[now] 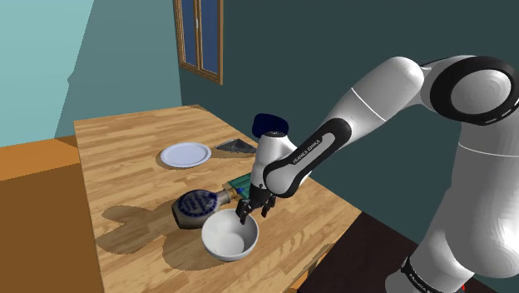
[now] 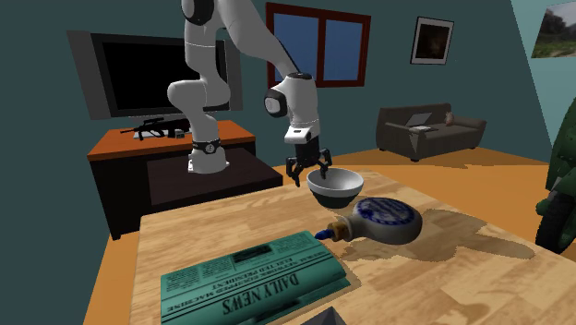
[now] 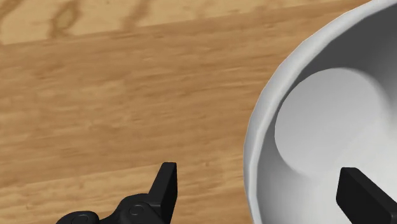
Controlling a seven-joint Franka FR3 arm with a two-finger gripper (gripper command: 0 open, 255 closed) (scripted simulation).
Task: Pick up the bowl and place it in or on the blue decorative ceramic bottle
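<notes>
A white bowl (image 1: 230, 235) stands upright near the wooden table's (image 1: 125, 137) front edge. My gripper (image 1: 252, 208) hangs over its rim, open. In the wrist view one finger (image 3: 167, 184) is outside the bowl (image 3: 318, 114) and the other is inside, neither touching the rim. A tan bottle with a blue patterned face (image 1: 197, 206) lies on its side right beside the bowl. In the second exterior view the gripper (image 2: 309, 173) sits at the bowl's (image 2: 334, 186) edge nearest the stand, and the bottle (image 2: 383, 217) lies just in front of it.
A white plate (image 1: 185, 154) lies farther back on the table, with a dark flat item (image 1: 235, 146) beside it. A folded teal newspaper (image 2: 254, 282) lies past the bottle's neck. A dark blue object (image 1: 270, 123) stands behind the arm. The table edge is close to the bowl.
</notes>
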